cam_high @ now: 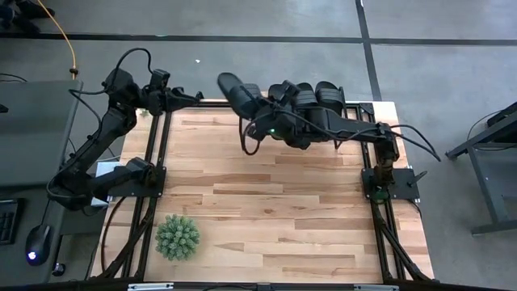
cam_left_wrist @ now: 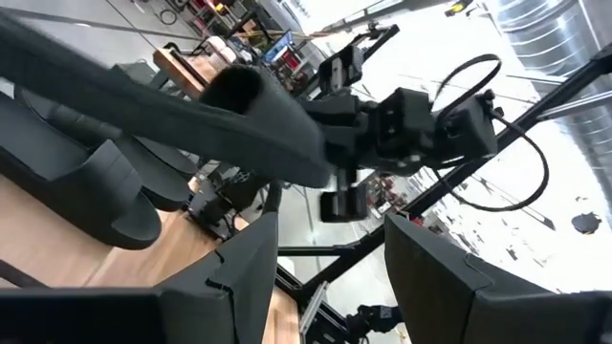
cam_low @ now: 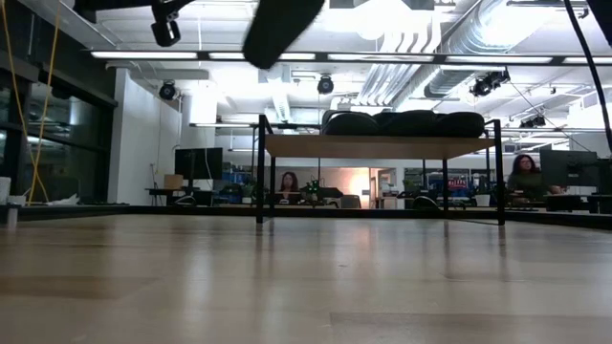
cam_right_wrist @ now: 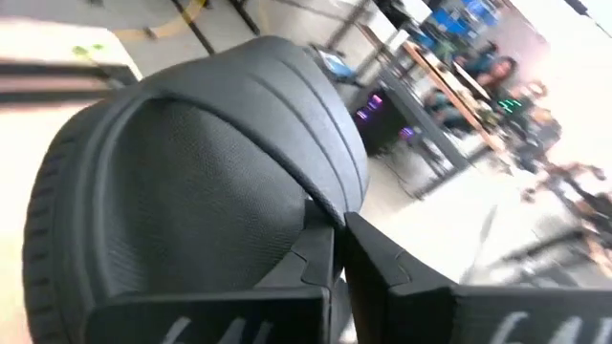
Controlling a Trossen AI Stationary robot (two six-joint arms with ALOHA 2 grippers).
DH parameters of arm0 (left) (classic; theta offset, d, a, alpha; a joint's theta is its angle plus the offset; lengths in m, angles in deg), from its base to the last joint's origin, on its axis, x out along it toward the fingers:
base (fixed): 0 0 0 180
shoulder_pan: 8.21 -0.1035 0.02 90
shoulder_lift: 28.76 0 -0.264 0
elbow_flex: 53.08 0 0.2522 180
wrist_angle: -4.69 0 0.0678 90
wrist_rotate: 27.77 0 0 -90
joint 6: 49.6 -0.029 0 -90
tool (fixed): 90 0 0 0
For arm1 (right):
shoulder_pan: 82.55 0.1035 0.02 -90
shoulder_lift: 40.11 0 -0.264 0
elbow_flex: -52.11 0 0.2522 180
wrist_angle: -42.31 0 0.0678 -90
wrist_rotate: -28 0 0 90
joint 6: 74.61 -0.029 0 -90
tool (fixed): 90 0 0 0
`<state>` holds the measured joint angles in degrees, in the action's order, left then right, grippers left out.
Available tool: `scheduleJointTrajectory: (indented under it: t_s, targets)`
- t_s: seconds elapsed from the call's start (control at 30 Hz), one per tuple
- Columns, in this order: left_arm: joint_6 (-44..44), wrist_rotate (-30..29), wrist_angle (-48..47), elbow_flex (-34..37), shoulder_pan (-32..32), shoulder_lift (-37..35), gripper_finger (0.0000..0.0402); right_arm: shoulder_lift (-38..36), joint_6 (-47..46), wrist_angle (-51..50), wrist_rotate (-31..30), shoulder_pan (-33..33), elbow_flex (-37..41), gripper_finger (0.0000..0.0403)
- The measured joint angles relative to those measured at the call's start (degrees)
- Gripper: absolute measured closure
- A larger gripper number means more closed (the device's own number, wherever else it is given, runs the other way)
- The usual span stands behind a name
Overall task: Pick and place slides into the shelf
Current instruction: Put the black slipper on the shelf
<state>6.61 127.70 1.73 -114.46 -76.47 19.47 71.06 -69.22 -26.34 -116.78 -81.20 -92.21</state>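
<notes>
From above, the right arm's dark two-finger gripper [cam_high: 257, 111] is clenched on a black oval-soled slide sandal [cam_high: 234, 90] held up over the far edge of the table, above the left end of the low shelf with a light wood plank top and thin black legs [cam_high: 355, 107], where three more black slides [cam_high: 317, 94] sit in a row; the left arm's gripper [cam_high: 194, 96] waits at the far left corner, its fingers apart. At table level the held sandal [cam_low: 279, 27] hangs high, above the shelf's left end. On the right wrist, the fingers [cam_right_wrist: 311, 263] pinch the sandal's strap [cam_right_wrist: 210, 182].
</notes>
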Motion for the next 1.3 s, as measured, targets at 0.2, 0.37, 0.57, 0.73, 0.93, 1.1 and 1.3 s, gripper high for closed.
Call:
scheduleJointTrajectory:
  t_s: [0.2, 0.37, 0.57, 0.73, 0.93, 1.1, 1.3]
  targets:
    - [0.0, 1.1, 0.1, 0.0, -0.8, 0.0, 0.0224, 0.2, -5.0, -6.5, -5.5, -0.7, 0.1, 0.0403]
    - [-0.2, 1.1, 0.2, 0.0, -0.8, 0.0, 0.0224, 0.6, -8.1, -9.9, -6.3, -2.0, 0.1, 0.0403]
    - [-0.2, 1.1, 0.2, -0.1, -0.7, 0.0, 0.0224, 4.0, -8.2, -11.2, -4.9, -3.3, 0.1, 0.0403]
    - [0.7, 1.2, 0.2, -0.1, -0.7, 0.0, 0.0224, 6.8, -8.4, -11.8, -4.9, -3.3, 0.2, 0.0403]
    - [1.1, 1.4, 0.2, -0.1, -0.8, 0.0, 0.0224, 8.4, -11.9, -14.5, -7.2, -3.3, 0.2, 0.0403]
    - [1.0, 1.4, 0.2, -0.1, -0.8, 0.0, 0.0224, 8.5, -17.7, -18.8, -9.2, -3.3, 0.2, 0.0403]
    - [0.7, 1.4, 0.2, -0.1, -0.8, 0.0, 0.0224, 8.9, -19.1, -20.8, -9.8, -3.6, 0.2, 0.0403]
